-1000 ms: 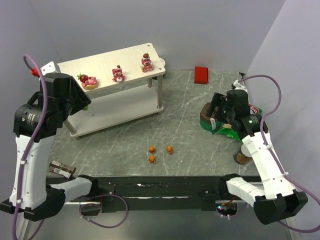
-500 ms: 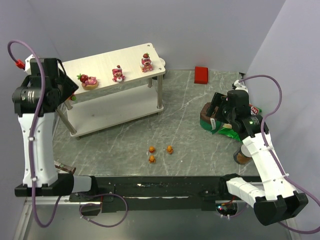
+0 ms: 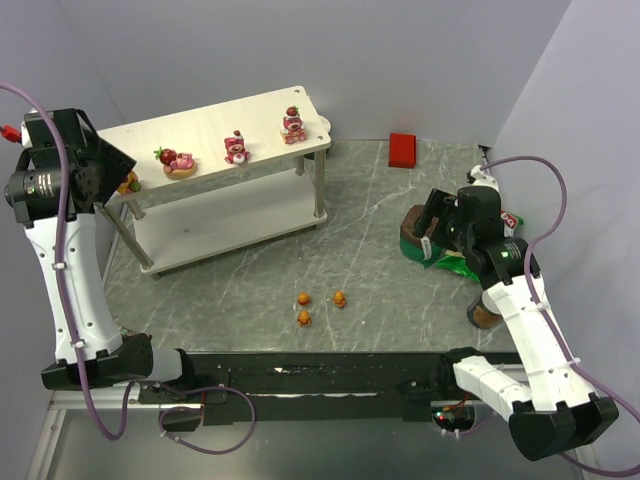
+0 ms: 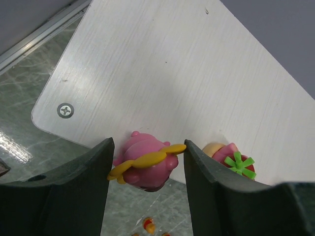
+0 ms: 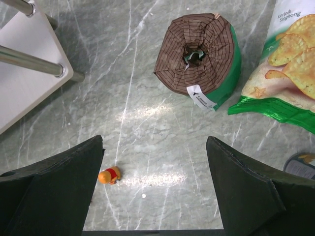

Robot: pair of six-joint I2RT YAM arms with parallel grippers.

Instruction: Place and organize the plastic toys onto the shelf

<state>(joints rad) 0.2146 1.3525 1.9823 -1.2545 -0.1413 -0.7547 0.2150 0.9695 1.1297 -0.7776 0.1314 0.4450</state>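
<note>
My left gripper (image 3: 122, 180) hangs over the left end of the shelf (image 3: 220, 128), shut on a pink toy with yellow flower petals (image 4: 145, 166); its jaws press the petals from both sides. Three pink strawberry bears (image 3: 180, 161) (image 3: 237, 148) (image 3: 293, 125) stand in a row on the top board (image 4: 172, 73), the nearest one (image 4: 232, 160) just beside my right finger. Three tiny orange bears (image 3: 304, 298) (image 3: 340, 299) (image 3: 303, 318) lie on the floor. My right gripper (image 5: 155, 189) stands open above the floor, one orange bear (image 5: 109, 175) by its left finger.
A brown-and-green cylinder (image 5: 197, 59) and a chips bag (image 5: 290, 54) lie under the right arm. A red block (image 3: 402, 149) sits at the back. A brown jar (image 3: 486, 312) stands near the right arm. The shelf's corner and legs (image 5: 29, 59) show in the right wrist view.
The left arm has swung back to the left, carrying the flower toy to the shelf's left end. The right arm has barely shifted.
</note>
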